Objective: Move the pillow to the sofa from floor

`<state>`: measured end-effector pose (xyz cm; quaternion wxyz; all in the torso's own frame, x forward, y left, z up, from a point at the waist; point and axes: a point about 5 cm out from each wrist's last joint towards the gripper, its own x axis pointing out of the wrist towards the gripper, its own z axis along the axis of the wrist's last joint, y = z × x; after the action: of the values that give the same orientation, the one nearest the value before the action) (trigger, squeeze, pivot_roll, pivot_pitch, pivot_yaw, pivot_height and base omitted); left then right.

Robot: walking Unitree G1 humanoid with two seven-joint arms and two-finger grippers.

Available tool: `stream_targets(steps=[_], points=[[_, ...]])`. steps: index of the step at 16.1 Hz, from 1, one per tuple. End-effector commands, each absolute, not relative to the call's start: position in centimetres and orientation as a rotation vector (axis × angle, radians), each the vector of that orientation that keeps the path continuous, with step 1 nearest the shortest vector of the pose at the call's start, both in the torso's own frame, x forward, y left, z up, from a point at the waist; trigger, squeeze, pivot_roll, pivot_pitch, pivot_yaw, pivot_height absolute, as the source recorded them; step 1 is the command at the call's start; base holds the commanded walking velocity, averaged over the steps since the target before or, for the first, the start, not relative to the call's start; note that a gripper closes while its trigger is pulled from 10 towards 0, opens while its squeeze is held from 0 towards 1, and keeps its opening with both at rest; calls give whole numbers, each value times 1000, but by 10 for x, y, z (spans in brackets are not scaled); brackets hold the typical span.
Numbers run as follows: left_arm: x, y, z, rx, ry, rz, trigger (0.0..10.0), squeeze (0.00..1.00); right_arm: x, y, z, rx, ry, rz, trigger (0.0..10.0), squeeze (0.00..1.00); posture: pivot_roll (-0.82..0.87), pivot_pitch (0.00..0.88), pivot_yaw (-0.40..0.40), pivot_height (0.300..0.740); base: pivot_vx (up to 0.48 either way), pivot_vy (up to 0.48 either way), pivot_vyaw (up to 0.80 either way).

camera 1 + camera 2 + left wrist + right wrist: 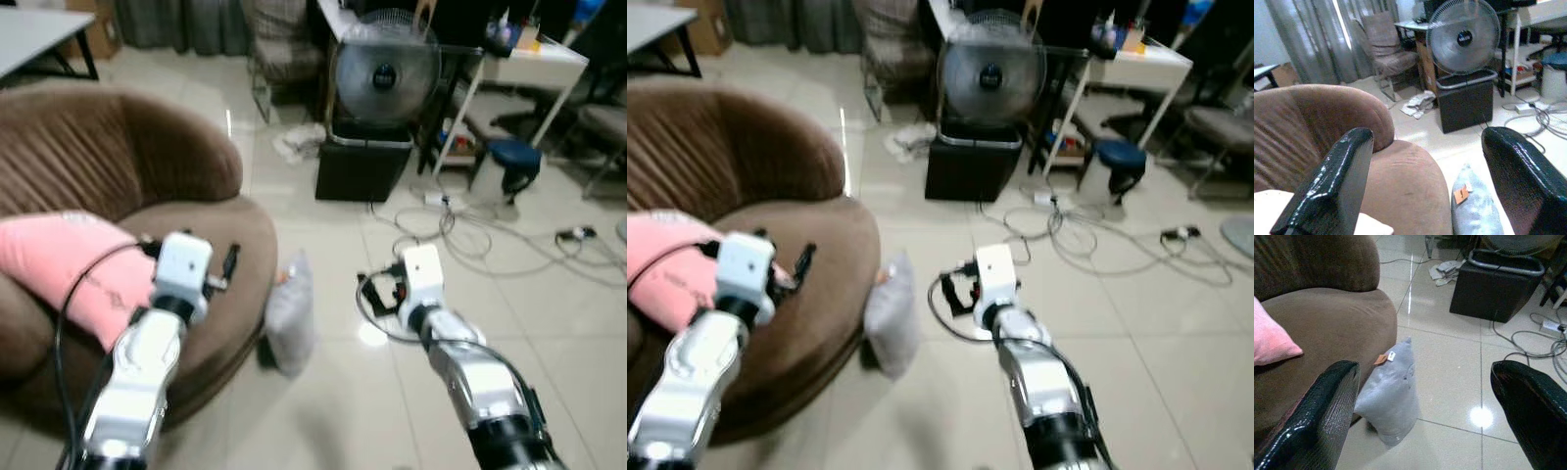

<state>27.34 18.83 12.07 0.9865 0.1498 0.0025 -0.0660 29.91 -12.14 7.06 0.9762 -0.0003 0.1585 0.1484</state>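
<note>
Grey pillow (1388,394) leans on sofa (211,245) front, soft, light; pinch top corner. Right tool (1425,416) and left tool (1425,186) both open.

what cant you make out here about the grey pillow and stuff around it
- Grey pillow: its far side leans on the brown sofa, hidden in the right wrist view.
- Orange tag on it: print too small to read.
- Pink pillow: cut by the frame edge and partly covered by the left gripper in the left eye view.
- Right gripper: fingers blurred against cables in the eye views.
</note>
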Motion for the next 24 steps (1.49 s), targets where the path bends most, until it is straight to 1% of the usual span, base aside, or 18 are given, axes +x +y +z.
stream_targets(steps=[1, 3, 5, 6, 8, 9, 13, 15, 17, 20, 22, 24], points=[[276, 180, 122, 305, 6, -170, 10000, 0, 298, -134, 69, 16, 323, 238, 10000, 0, 159, 0, -35, 740, 0, -409, 0], [282, 179, 126, 318, -2, -186, 10000, 0, 296, -136, 66, 35, 329, 201, 10000, 0, 151, 0, -18, 740, 0, -405, 0], [284, 180, 126, 265, 11, -200, 10000, 0, 297, -136, 66, 38, 321, 179, 10000, 0, 126, 0, 14, 740, 0, 0, 0], [284, 179, 125, 263, 17, -252, 10000, 0, 296, -137, 66, 48, 315, 153, 10000, 0, 112, 0, 35, 740, 0, 480, 0], [286, 181, 124, 298, 31, -264, 10000, 0, 291, -142, 62, 53, 325, 122, 10000, 0, 106, 0, 43, 740, 0, 480, 0], [287, 182, 124, 301, 32, -258, 10000, 0, 290, -143, 61, 52, 327, 119, 10000, 0, 106, 0, 43, 740, 0, 480, 0], [285, 187, 122, 275, 20, -202, 10000, 0, 296, -142, 67, 3, 299, 148, 10000, 0, 115, 0, 25, 740, 0, 0, 0], [281, 188, 116, 271, 22, -174, 10000, 0, 301, -139, 71, -14, 291, 200, 10000, 0, 125, 0, 0, 740, 0, 0, 0], [280, 188, 115, 239, 13, -157, 10000, 0, 304, -136, 75, -20, 285, 232, 10000, 0, 125, 0, -5, 740, 0, 0, 0], [282, 188, 116, 241, 10, -148, 10000, 0, 307, -134, 77, -34, 281, 254, 10000, 0, 124, 0, -13, 740, 0, 0, 0], [286, 184, 124, 262, -25, -160, 10000, 0, 304, -131, 73, -54, 290, 305, 10000, 0, 133, 0, -16, 740, 0, 0, 0], [286, 183, 126, 272, -35, -169, 10000, 0, 305, -132, 72, -58, 290, 302, 10000, 0, 141, 0, -20, 740, 127, 0, 0]])
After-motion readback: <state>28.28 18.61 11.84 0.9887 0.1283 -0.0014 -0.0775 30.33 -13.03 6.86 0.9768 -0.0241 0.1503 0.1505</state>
